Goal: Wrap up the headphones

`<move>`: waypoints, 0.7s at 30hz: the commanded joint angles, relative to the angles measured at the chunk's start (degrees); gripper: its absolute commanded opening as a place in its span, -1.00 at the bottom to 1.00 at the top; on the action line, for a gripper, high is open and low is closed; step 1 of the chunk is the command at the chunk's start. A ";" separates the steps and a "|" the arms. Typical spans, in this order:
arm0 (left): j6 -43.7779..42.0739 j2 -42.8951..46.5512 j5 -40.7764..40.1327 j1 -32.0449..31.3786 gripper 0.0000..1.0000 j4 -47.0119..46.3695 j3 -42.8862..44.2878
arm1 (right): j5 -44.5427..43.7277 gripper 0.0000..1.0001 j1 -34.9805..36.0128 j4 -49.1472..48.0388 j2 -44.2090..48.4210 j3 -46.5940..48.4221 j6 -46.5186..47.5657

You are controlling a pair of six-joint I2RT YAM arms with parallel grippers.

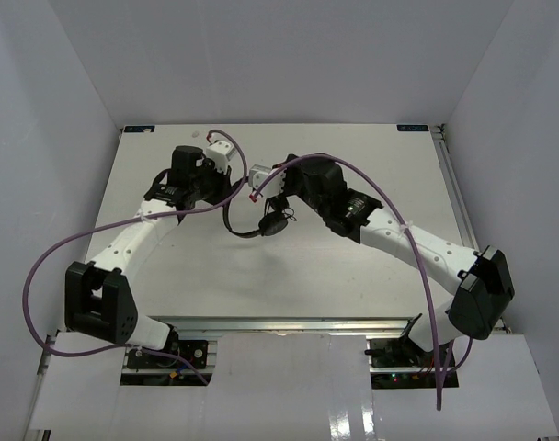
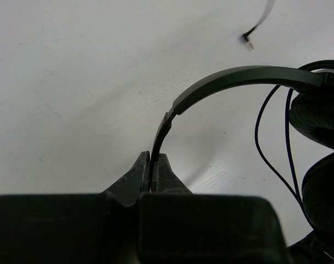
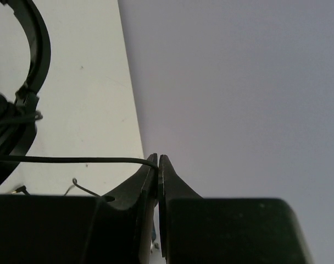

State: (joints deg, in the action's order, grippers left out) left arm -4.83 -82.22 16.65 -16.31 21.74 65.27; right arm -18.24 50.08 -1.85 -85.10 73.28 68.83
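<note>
The black headphones (image 1: 274,221) hang over the middle of the white table (image 1: 371,266), between the two grippers. My left gripper (image 2: 152,160) is shut on the thin curved headband (image 2: 238,76). The two padded ear cups (image 2: 319,116) sit to its right, with the thin cord (image 2: 266,157) looping past them. The cord's plug (image 2: 248,42) lies on the table beyond. My right gripper (image 3: 157,160) is shut on the cord (image 3: 73,160), which runs left toward an ear cup (image 3: 3,129) and the headband (image 3: 39,47). In the top view, the left gripper (image 1: 226,204) and the right gripper (image 1: 270,197) are close together.
Grey walls enclose the table on the left, back and right. Purple arm cables (image 1: 68,246) loop beside the left arm and over the right arm (image 1: 390,207). A metal rail (image 1: 459,211) runs along the table's right edge.
</note>
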 commanded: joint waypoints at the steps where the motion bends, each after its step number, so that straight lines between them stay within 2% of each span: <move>1: -1.70 6.37 7.85 -1.59 -1.00 -1.07 -1.55 | 10.65 -0.85 -3.85 0.03 1.40 2.75 -9.58; 2: -2.11 7.56 8.88 -2.34 -1.00 -0.98 -1.64 | 15.27 -0.85 -5.17 1.74 0.97 3.99 -11.97; 7: -1.79 11.16 11.81 -3.47 -1.00 -0.35 -1.98 | 20.93 -0.85 -7.37 3.53 -1.26 5.91 -16.33; 13: -0.77 14.47 14.85 -3.56 -1.00 0.64 -1.29 | 31.85 -0.85 -14.75 7.51 -5.35 11.28 -25.98; 21: 1.35 14.99 18.06 -3.56 -1.00 0.21 1.49 | 43.05 -0.85 -17.51 9.57 -8.36 11.88 -32.90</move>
State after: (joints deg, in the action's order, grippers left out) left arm -4.65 -69.89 26.63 -19.29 21.66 63.45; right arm 19.37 34.87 7.91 -91.64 82.48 41.39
